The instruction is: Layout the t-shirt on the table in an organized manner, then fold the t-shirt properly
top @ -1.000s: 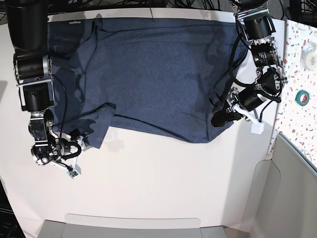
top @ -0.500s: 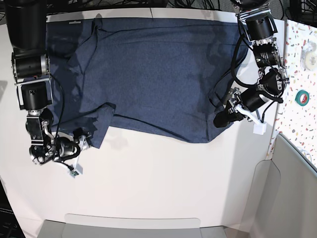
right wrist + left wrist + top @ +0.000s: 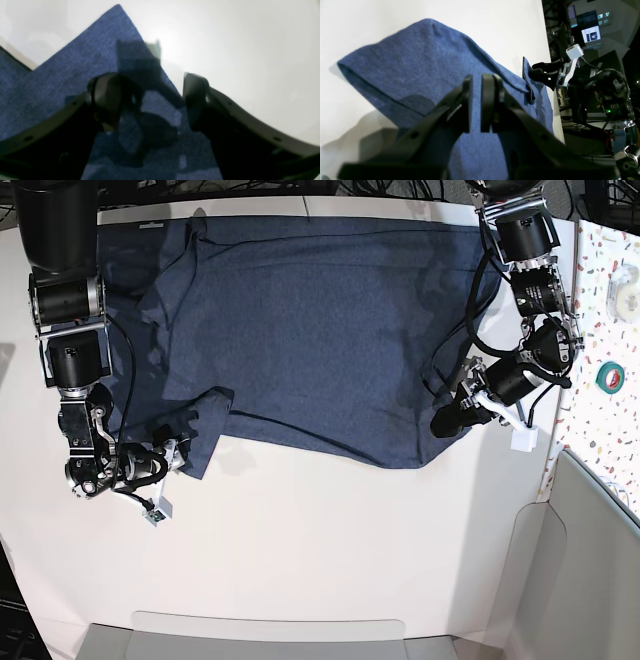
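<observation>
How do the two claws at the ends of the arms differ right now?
The left gripper has its jaws nearly together, only a thin gap between them, above the t-shirt's bottom corner. The right gripper has its jaws spread wide, straddling a sleeve's corner. Both are black but only the right one sits low over the white table at the shirt's edge.

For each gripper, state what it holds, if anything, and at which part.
The left gripper is nearly shut above the t-shirt and holds nothing. The right gripper stands open over a sleeve corner and holds nothing.
</observation>
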`<state>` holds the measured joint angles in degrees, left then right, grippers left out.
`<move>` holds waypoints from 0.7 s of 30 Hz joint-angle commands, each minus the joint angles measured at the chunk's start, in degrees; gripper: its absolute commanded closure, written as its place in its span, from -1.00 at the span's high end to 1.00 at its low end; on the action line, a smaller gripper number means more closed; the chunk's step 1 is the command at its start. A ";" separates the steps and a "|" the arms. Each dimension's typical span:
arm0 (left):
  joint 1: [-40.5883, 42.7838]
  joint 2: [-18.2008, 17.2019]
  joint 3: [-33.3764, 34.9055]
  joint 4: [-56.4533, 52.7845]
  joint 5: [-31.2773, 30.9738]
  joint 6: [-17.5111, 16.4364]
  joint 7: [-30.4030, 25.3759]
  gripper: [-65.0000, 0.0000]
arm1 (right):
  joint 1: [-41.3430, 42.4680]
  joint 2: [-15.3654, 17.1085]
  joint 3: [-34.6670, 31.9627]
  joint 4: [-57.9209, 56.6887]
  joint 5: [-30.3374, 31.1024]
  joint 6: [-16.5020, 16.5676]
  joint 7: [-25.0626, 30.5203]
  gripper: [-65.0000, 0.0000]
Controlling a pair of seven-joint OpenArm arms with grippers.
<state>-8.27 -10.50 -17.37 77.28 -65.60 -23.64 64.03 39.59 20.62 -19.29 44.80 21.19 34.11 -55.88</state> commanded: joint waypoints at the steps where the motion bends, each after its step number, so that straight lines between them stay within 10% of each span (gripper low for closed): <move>1: -1.27 -0.71 -0.17 0.92 -1.43 -0.41 -0.95 -0.81 | -0.34 -0.01 -0.10 -0.09 -0.05 0.93 -1.92 0.20; 18: -1.27 -0.71 -0.17 0.92 -1.43 -0.41 -0.95 -0.81 | -3.07 -0.89 -0.10 0.00 0.04 1.01 -2.10 0.18; 21: -1.27 -0.71 -0.17 0.92 -1.43 -0.41 -0.95 -0.81 | -3.33 -1.41 -0.18 -0.09 0.04 1.01 -2.10 -0.06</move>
<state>-8.27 -10.48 -17.37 77.28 -65.58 -23.64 64.05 37.76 20.14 -18.96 45.63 21.15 33.98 -53.63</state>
